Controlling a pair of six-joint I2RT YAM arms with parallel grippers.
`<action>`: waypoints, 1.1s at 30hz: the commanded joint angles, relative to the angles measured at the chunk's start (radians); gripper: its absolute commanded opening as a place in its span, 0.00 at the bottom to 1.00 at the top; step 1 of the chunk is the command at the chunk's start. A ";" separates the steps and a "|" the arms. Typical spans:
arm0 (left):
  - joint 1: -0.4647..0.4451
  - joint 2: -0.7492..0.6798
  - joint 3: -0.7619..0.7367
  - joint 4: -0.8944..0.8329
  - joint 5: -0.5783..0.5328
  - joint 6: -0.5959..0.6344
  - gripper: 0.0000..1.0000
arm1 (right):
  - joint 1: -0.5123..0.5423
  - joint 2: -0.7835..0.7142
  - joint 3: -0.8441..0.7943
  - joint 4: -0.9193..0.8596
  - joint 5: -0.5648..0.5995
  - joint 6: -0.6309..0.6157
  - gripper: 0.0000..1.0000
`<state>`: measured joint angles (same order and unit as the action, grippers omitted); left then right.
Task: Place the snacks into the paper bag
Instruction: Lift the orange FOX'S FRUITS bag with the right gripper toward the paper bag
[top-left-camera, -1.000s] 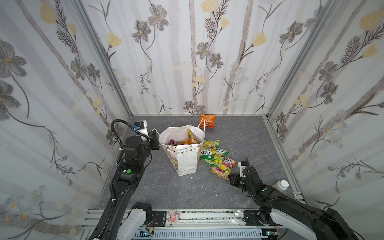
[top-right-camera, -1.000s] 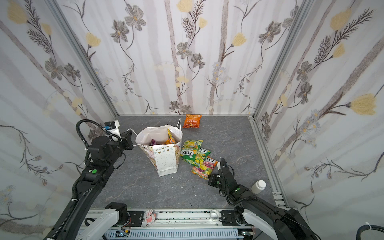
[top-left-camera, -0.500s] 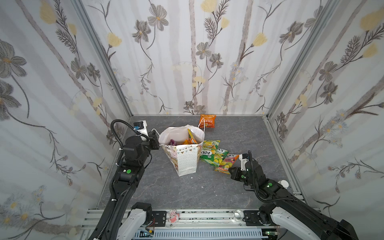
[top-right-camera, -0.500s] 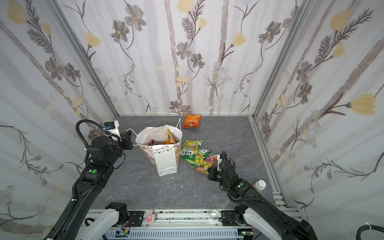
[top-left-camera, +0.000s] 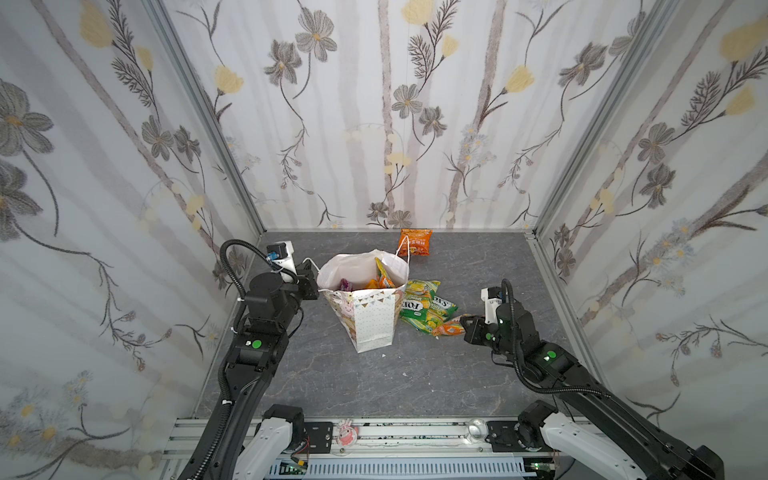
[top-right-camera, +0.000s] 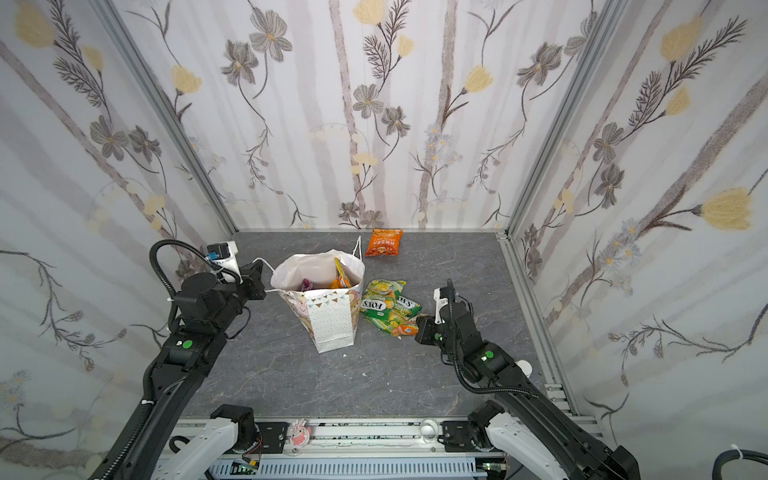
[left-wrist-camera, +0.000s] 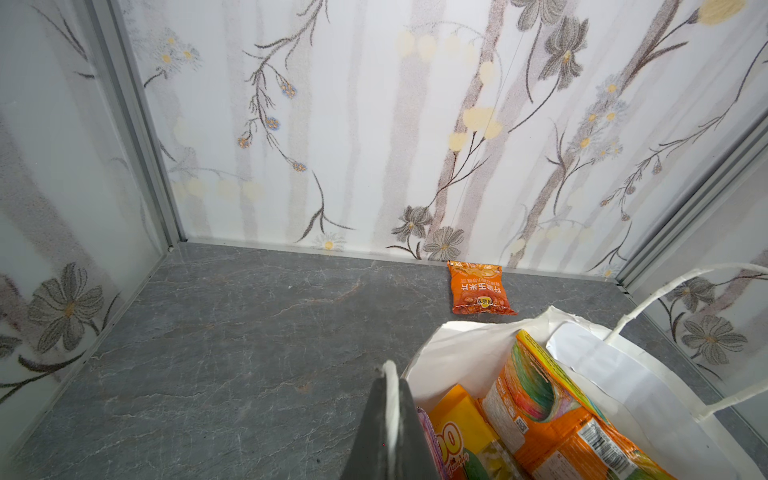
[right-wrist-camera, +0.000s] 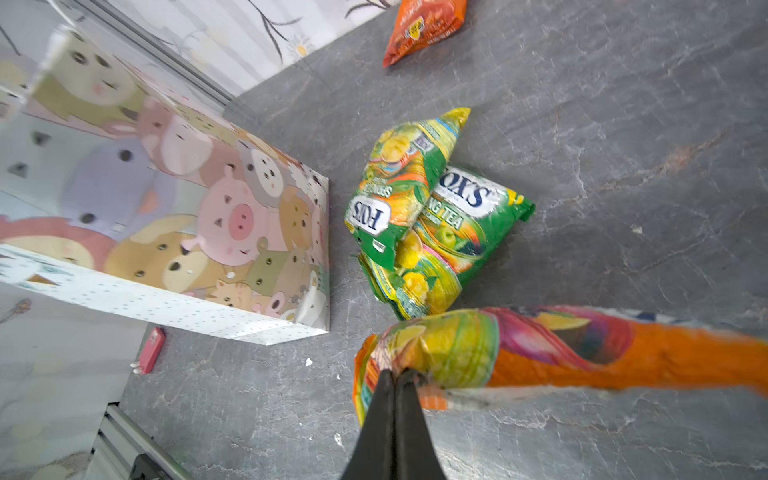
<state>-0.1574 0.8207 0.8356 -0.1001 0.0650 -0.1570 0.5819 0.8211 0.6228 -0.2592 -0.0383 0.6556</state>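
Observation:
The white paper bag (top-left-camera: 368, 322) (top-right-camera: 332, 322) stands open left of centre, with snacks inside: an orange packet (left-wrist-camera: 552, 415) and a purple-pink one (left-wrist-camera: 428, 436). My left gripper (left-wrist-camera: 390, 374) (top-left-camera: 309, 276) is shut on the bag's white cord handle at its rim. My right gripper (right-wrist-camera: 397, 372) (top-left-camera: 467, 322) is shut on the edge of an orange snack packet (right-wrist-camera: 582, 357) (top-left-camera: 449, 328), held well above the table right of the bag. Green-yellow FOX'S packets (right-wrist-camera: 395, 199) (top-left-camera: 419, 305) lie piled beside the bag. Another orange packet (top-left-camera: 415, 242) (left-wrist-camera: 480, 289) lies by the back wall.
A small flat red-pink object (right-wrist-camera: 151, 349) lies on the grey table near the left wall, away from the bag. Flowered walls close in the left, back and right. A metal rail (top-left-camera: 415, 432) runs along the front edge, and a white cap (top-right-camera: 524, 368) shows by the right arm.
My right gripper has drawn the orange packet up off the near end of the pile and moved away from the front edge. The left arm and the bag have stayed still.

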 joint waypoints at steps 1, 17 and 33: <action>0.001 -0.003 -0.001 0.046 0.019 0.000 0.00 | -0.001 0.009 0.080 0.023 0.016 -0.059 0.00; 0.001 -0.007 -0.003 0.045 0.013 0.002 0.00 | -0.004 0.112 0.334 -0.031 -0.013 -0.168 0.00; 0.001 -0.012 -0.016 0.054 -0.009 0.007 0.00 | -0.006 0.178 0.506 -0.016 -0.076 -0.251 0.00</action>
<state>-0.1574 0.8131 0.8265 -0.0948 0.0689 -0.1570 0.5755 1.0019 1.1110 -0.3401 -0.0849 0.4320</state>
